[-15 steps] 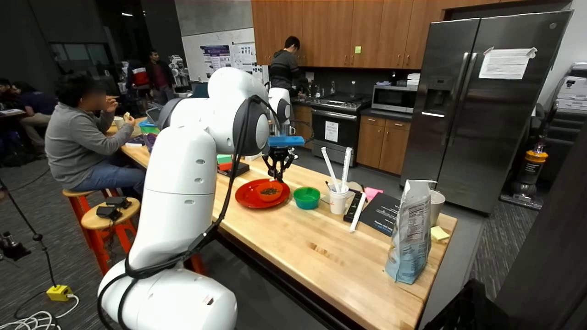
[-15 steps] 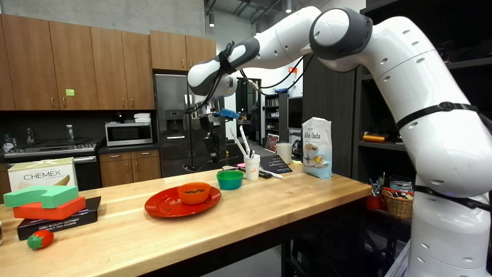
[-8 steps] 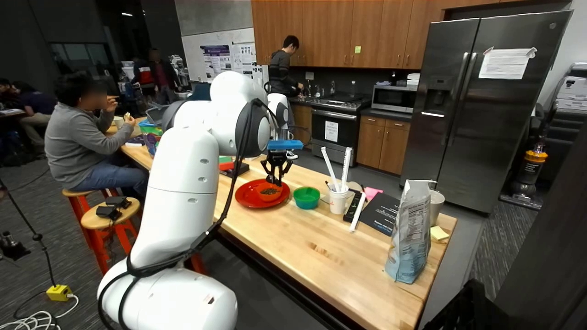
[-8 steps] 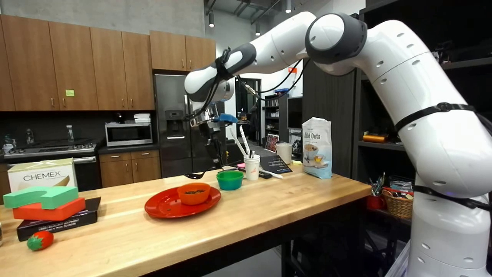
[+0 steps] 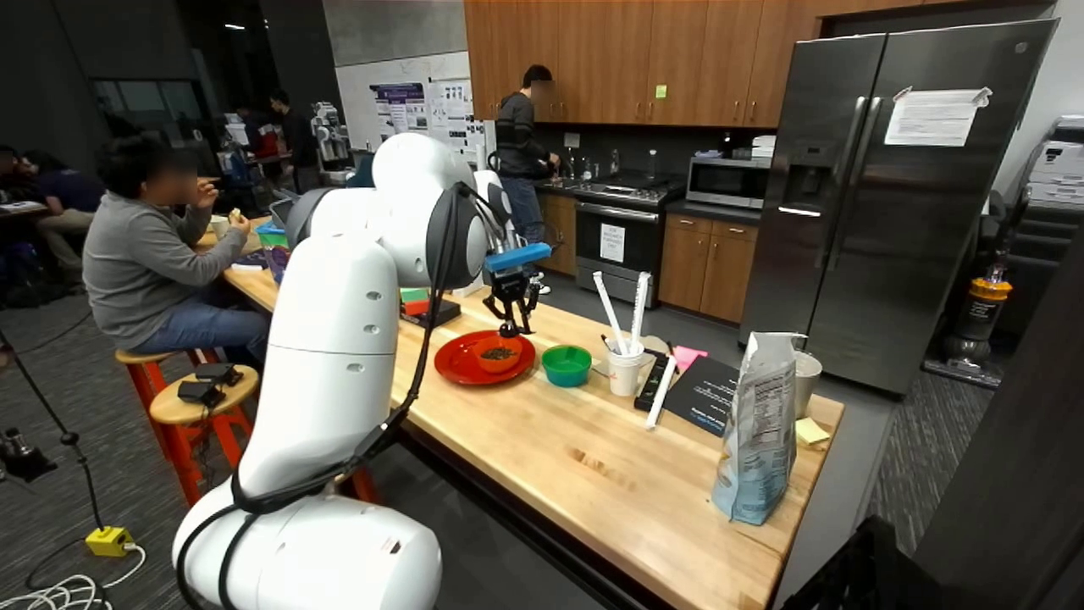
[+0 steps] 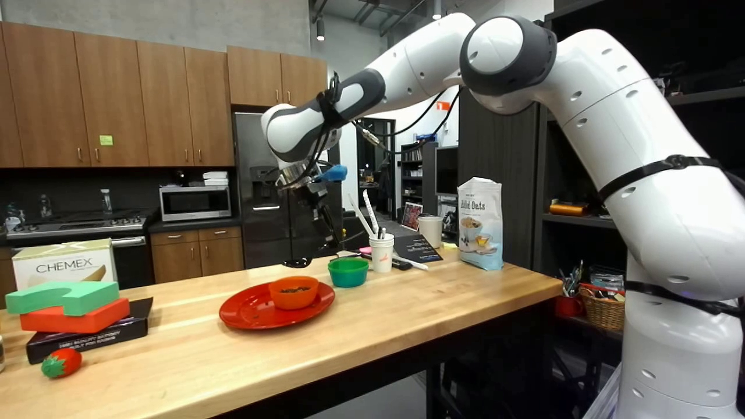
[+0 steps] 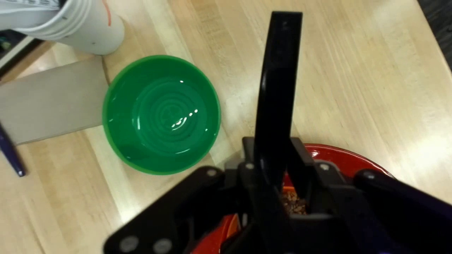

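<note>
The gripper [image 7: 273, 150] pinches a black long-handled spoon [image 7: 278, 91], that grasp apparently done; any load on it I cannot tell. Nearby, dark bits [image 6: 295, 289] lie in a round orange bowl [image 6: 293, 299] on a glossy red plate [image 6: 247, 311], beside a round green bowl [image 6: 349, 275].

utensil [image 7: 279, 77] in end effector [image 7: 273, 153] | bowl [image 6: 293, 298] on plate [image 6: 244, 309] | second bowl [image 6: 348, 274] between plate and cup [image 6: 382, 258]

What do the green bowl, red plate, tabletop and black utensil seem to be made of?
Green bowl: likely plastic, glossy, with bright glints inside.
Red plate: shiny plastic or glazed ceramic; highlights don't settle which.
Tabletop: wood, soft sheen; grain and joined strips show.
Black utensil: probably plastic, shiny; even black with highlights, though coated metal is possible.
</note>
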Controlling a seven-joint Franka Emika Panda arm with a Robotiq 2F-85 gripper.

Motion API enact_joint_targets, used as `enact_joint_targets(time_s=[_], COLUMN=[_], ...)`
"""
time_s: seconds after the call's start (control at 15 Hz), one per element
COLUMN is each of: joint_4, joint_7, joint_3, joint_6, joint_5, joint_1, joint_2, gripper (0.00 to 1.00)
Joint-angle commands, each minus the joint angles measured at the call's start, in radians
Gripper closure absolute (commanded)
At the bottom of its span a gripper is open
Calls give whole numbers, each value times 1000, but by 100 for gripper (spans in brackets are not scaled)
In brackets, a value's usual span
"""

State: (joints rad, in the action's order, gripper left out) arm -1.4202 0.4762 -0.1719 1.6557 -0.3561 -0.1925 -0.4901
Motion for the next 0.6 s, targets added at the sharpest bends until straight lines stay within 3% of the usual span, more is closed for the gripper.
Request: enact_joint_targets(time_s=[0.0, 0.2, 0.27, 0.53], joint_4=[31, 38, 21, 24], joint_7=[-24, -16, -15, -15], joint_3=[27, 25, 15, 16], joint_6=[-9, -9, -3, -3], joint_5=[-137, -191, -159, -171], joint_1=[-56, -70, -60, -65], joint_2=[-9, -12, -8, -8], gripper=[94, 94, 75, 75])
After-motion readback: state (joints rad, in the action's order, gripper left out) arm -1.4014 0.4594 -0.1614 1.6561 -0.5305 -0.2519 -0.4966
